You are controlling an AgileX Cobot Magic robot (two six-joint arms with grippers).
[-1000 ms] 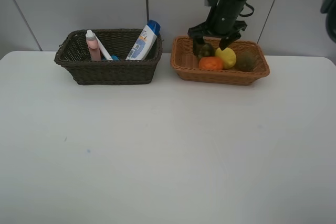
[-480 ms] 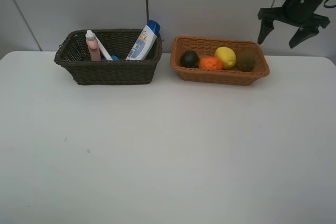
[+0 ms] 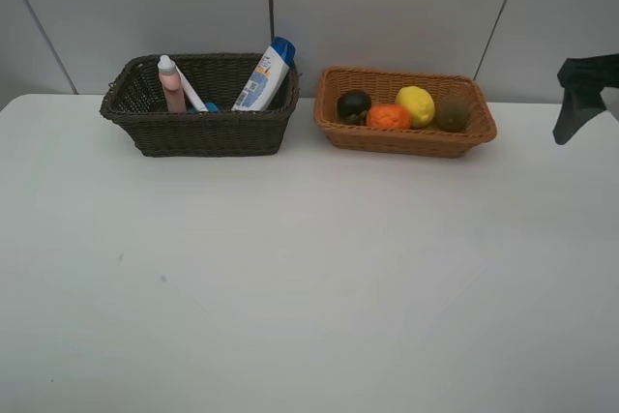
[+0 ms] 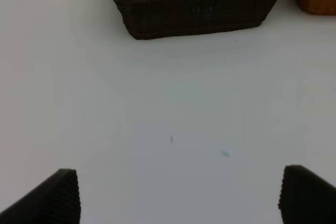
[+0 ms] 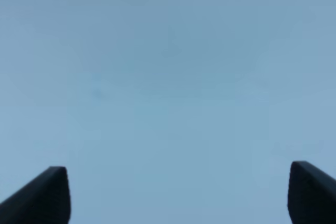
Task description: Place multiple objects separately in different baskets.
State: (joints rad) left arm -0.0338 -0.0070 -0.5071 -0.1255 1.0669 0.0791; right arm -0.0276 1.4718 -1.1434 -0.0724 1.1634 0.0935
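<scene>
- High view alone shows both baskets whole: pink bottle (image 3: 173, 86), pen (image 3: 191, 91) and white bottle (image 3: 264, 74) in the dark basket (image 3: 198, 131); mangosteen (image 3: 353, 105), orange (image 3: 389, 117), lemon (image 3: 416, 105) and kiwi (image 3: 453, 113) in the tan basket (image 3: 404, 138)
- Left wrist view: left end effector (image 4: 178, 195) spread, empty; dark basket ahead, well apart across bare surface (image 4: 173, 108)
- Right wrist view: right end effector (image 5: 176, 195) spread, empty; only pale blur beyond; high view puts it at the edge, tan basket well apart

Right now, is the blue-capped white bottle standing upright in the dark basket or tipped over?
Tipped. The blue-capped white bottle leans diagonally against a corner of the dark brown basket, cap up and sticking out past the rim.
</scene>
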